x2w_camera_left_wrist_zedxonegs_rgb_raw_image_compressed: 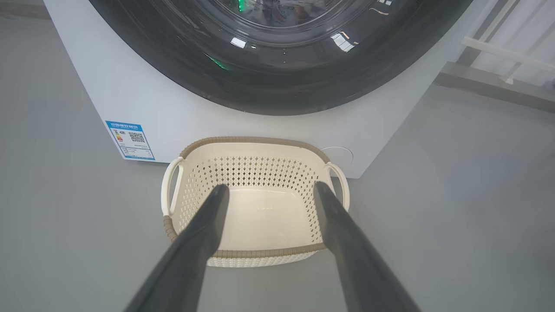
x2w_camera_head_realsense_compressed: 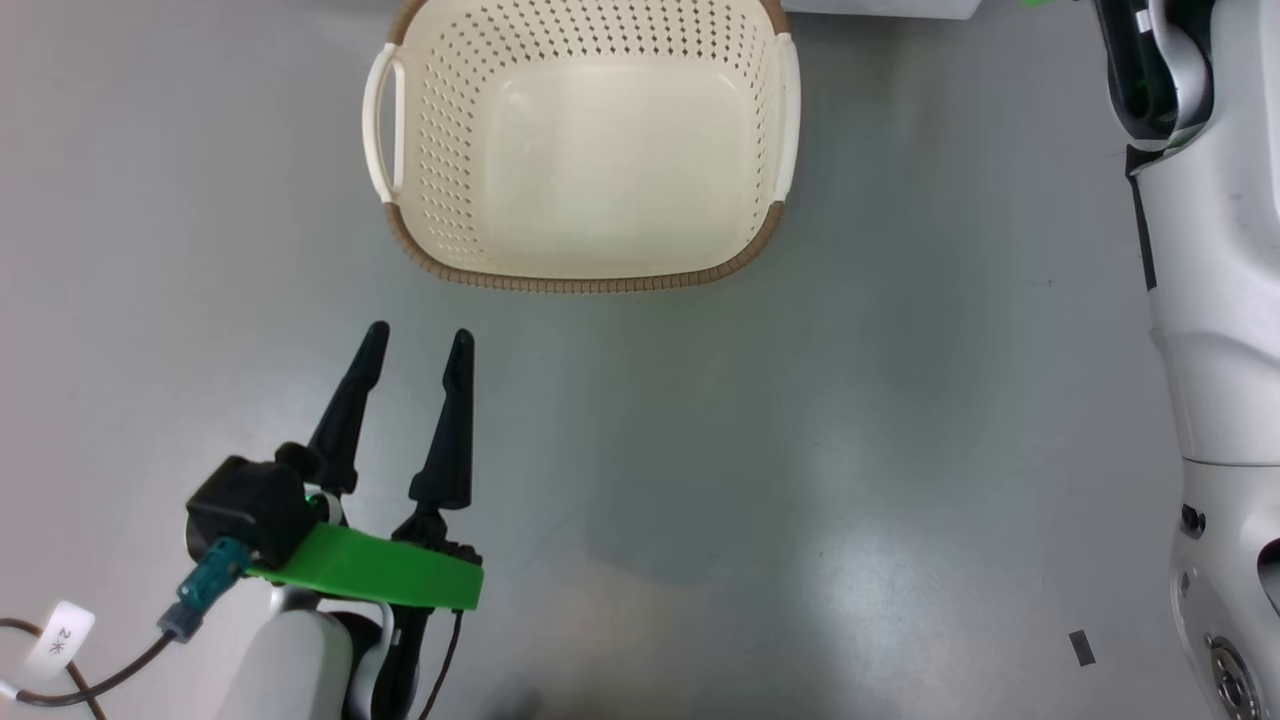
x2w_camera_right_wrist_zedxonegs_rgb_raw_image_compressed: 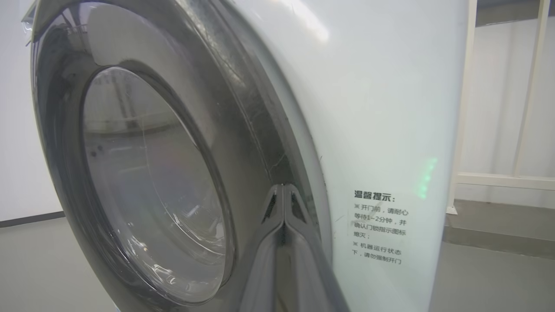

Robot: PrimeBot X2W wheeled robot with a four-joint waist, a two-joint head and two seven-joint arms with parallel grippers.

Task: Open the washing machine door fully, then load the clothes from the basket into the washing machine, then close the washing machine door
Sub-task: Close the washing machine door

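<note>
The cream basket (x2w_camera_head_realsense_compressed: 590,283) stands on the grey floor with its inside bare; the clothes are out of view. My left gripper (x2w_camera_head_realsense_compressed: 420,335) hovers open just in front of the basket's near rim, nothing between its fingers. In the left wrist view the basket (x2w_camera_left_wrist_zedxonegs_rgb_raw_image_compressed: 251,141) sits right before the white washing machine (x2w_camera_left_wrist_zedxonegs_rgb_raw_image_compressed: 173,112), under the washing machine door (x2w_camera_left_wrist_zedxonegs_rgb_raw_image_compressed: 277,86). The door (x2w_camera_right_wrist_zedxonegs_rgb_raw_image_compressed: 151,182) lies flat against the machine's front (x2w_camera_right_wrist_zedxonegs_rgb_raw_image_compressed: 368,108). My right gripper (x2w_camera_right_wrist_zedxonegs_rgb_raw_image_compressed: 284,187) is shut, its tips at the black rim's right edge, holding nothing.
A blue label (x2w_camera_left_wrist_zedxonegs_rgb_raw_image_compressed: 130,139) and a round service flap (x2w_camera_left_wrist_zedxonegs_rgb_raw_image_compressed: 338,155) mark the machine's lower front. A printed notice (x2w_camera_right_wrist_zedxonegs_rgb_raw_image_compressed: 380,227) sits beside the door. My pale right arm (x2w_camera_head_realsense_compressed: 1215,300) runs along the head view's right edge. A white rail frame (x2w_camera_right_wrist_zedxonegs_rgb_raw_image_compressed: 498,180) stands right of the machine.
</note>
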